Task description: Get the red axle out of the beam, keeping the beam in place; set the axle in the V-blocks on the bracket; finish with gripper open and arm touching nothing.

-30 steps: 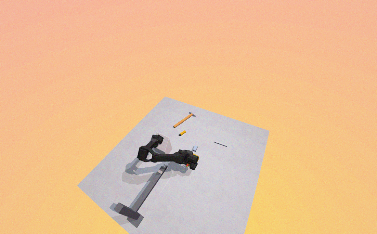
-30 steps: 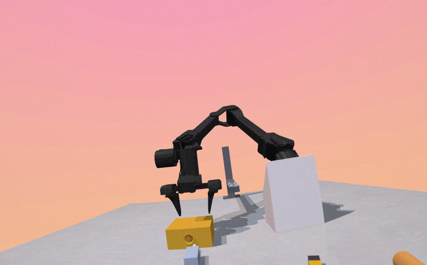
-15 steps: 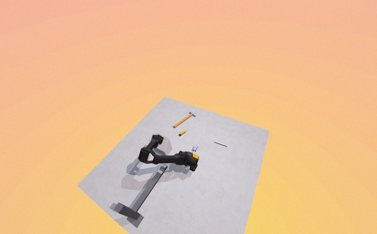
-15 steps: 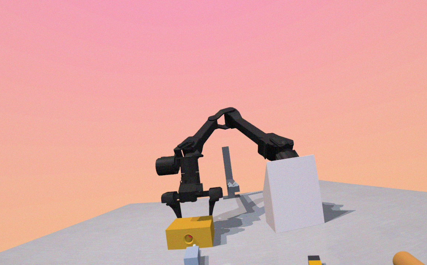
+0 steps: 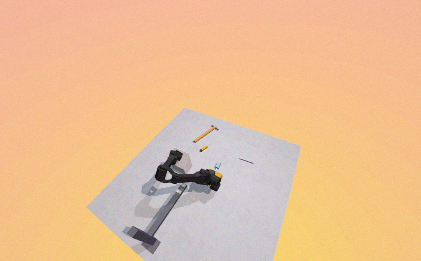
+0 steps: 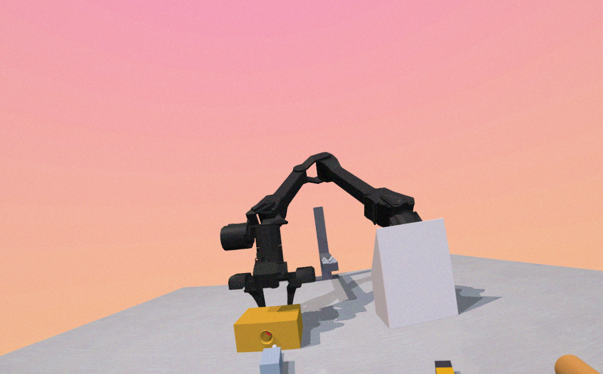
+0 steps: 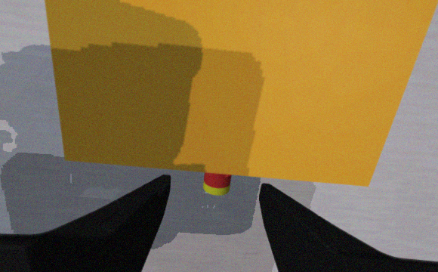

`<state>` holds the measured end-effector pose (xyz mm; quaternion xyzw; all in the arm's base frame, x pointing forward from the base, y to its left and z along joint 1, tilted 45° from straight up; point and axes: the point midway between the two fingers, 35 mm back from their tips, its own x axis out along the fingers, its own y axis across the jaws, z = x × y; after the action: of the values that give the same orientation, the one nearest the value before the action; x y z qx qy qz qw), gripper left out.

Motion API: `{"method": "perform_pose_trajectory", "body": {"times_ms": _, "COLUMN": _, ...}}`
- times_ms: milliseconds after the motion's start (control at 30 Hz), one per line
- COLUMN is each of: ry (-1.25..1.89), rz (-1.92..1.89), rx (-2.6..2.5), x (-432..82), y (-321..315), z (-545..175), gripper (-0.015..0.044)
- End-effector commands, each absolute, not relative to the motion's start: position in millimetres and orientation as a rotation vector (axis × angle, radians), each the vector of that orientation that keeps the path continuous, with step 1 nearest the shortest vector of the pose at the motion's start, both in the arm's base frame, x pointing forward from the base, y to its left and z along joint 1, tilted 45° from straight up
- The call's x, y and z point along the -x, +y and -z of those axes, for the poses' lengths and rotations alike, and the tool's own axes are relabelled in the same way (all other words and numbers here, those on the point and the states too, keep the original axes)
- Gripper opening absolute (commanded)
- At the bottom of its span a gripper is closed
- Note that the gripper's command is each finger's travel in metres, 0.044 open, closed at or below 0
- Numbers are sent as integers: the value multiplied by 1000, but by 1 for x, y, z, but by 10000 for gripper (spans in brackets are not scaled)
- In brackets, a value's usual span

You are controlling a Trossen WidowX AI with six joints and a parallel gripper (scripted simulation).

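Observation:
The yellow beam (image 5: 218,174) (image 6: 248,337) (image 7: 317,94) lies on the table. The red axle (image 6: 267,333) (image 7: 217,180) is in its bore. In the wrist view its red end with a yellow tip sticks out a little past the beam's edge. My gripper (image 6: 275,305) (image 7: 216,187) points down at that side of the beam, fingers partly apart. In the wrist view the axle end shows between the fingers, with a gap on each side. The grey bracket (image 5: 164,212) (image 6: 320,232) bears the pale V-blocks (image 5: 180,189) (image 6: 329,260) at one end.
A light blue block (image 5: 217,165) (image 6: 271,360) with a thin rod stands by the beam's other side. A white wedge (image 5: 187,161) (image 6: 415,274) stands near the arm's base. A hammer (image 5: 204,134), a yellow screwdriver (image 5: 203,148) and a dark rod (image 5: 246,160) lie farther off.

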<state>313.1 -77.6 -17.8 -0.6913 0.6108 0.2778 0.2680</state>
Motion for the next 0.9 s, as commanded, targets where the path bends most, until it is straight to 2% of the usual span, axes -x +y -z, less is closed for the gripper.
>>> {"method": "perform_pose_trajectory", "body": {"times_ms": 0, "ry": 1648, "rz": -748, "rx": 1864, "x": -313, "y": -78, "z": 17, "gripper": 151}}
{"method": "perform_pose_trajectory", "body": {"times_ms": 133, "ry": 1648, "rz": -748, "rx": 1864, "x": -313, "y": -78, "z": 17, "gripper": 46}}
{"method": "perform_pose_trajectory", "body": {"times_ms": 367, "ry": 1648, "rz": -748, "rx": 1864, "x": -313, "y": -78, "z": 17, "gripper": 0}}
{"method": "perform_pose_trajectory", "body": {"times_ms": 867, "ry": 1647, "rz": -749, "rx": 1863, "x": -316, "y": -90, "z": 5, "gripper": 0}}
